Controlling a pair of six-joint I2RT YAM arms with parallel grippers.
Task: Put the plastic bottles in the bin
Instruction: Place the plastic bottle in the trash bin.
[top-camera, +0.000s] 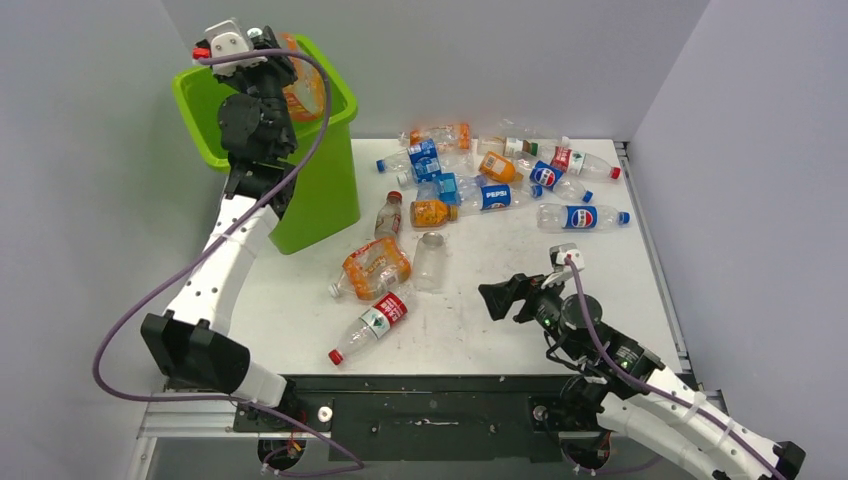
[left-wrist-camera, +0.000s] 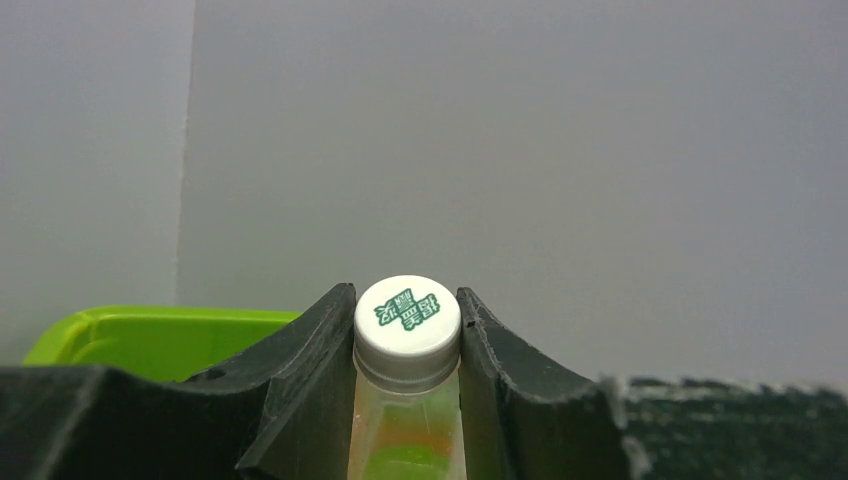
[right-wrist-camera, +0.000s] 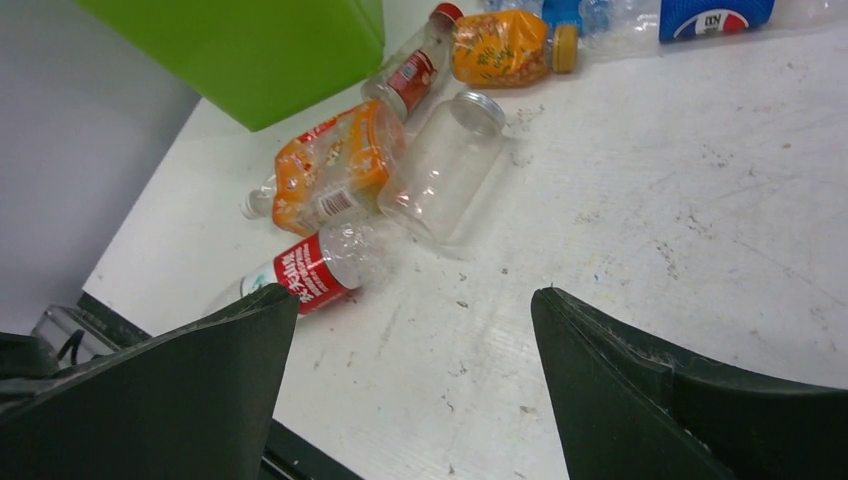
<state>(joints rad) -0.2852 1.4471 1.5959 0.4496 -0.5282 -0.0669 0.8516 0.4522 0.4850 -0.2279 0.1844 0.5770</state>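
The lime-green bin (top-camera: 335, 190) stands at the table's back left. Above its open mouth my left gripper (top-camera: 283, 72) is shut on the neck of an orange-labelled bottle (top-camera: 306, 92). In the left wrist view the bottle's white cap (left-wrist-camera: 408, 325) sits between the two fingers, and the bin's rim (left-wrist-camera: 150, 335) shows below left. My right gripper (top-camera: 497, 297) hovers open and empty over the table's front right. Ahead of it lie a red-labelled bottle (right-wrist-camera: 305, 272), a crushed orange-labelled bottle (right-wrist-camera: 335, 160) and a clear bottle without a label (right-wrist-camera: 440, 165). Several more bottles (top-camera: 490, 170) are heaped at the back.
Grey walls close in the table on the left, the back and the right. A black rail (top-camera: 430, 400) with both arm bases runs along the near edge. A lone Pepsi bottle (top-camera: 580, 217) lies at the right, and a small red-capped bottle (top-camera: 388, 213) lies beside the bin.
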